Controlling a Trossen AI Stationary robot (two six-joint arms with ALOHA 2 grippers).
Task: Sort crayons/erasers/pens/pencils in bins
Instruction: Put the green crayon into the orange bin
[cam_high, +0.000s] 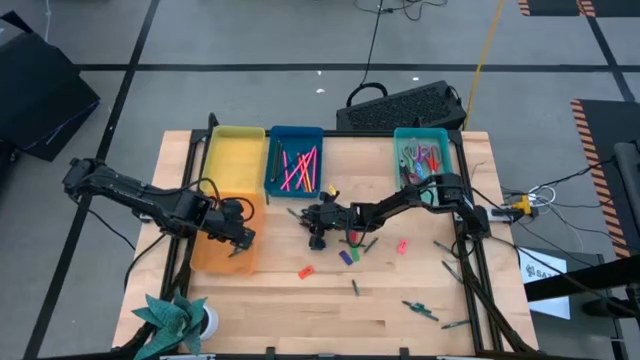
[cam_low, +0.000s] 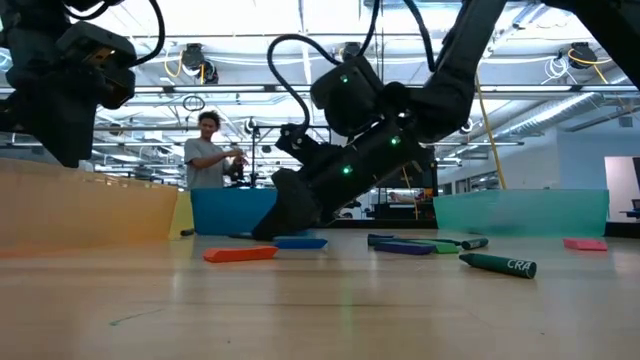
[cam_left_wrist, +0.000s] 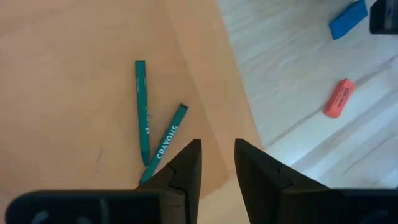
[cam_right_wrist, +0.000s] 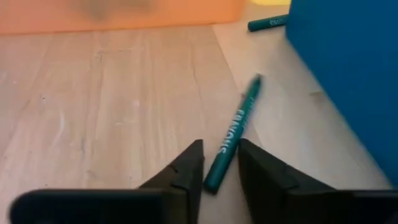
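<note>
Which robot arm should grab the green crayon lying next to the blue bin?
The right arm, I think. Its end effector is already low over that green crayon beside the blue bin, fingers either side of its tip. The left end effector is over the orange bin.

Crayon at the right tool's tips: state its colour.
Teal-green crayon, clearest in the right wrist view.

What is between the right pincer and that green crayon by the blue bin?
Nothing visible. In the right wrist view the green crayon lies flat on bare wood, its near end directly ahead of the open right pincer. The blue bin wall stands beside the crayon, not across the path.
</note>
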